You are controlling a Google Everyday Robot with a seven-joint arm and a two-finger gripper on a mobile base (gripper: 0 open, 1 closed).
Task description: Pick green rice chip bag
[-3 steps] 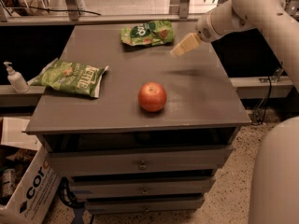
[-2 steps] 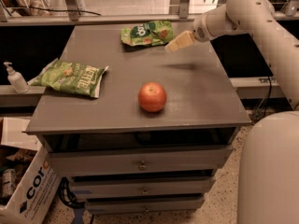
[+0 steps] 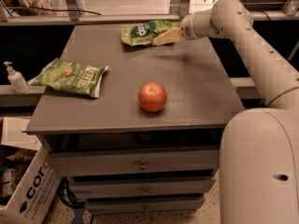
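The green rice chip bag (image 3: 142, 32) lies flat at the back of the grey cabinet top (image 3: 196, 92), bright green with a dark round logo. My gripper (image 3: 164, 37) hangs at the bag's right end, just above it, its pale fingers pointing left over the bag's edge. The white arm comes in from the right.
A larger pale green KETTLE bag (image 3: 71, 77) lies at the left edge of the top. A red apple (image 3: 152, 97) sits near the front middle. A hand sanitizer bottle (image 3: 15, 77) stands on a ledge to the left. A cardboard box (image 3: 25, 190) is on the floor at left.
My gripper has moved left across the back of the top, from right of the green rice chip bag to its right end.
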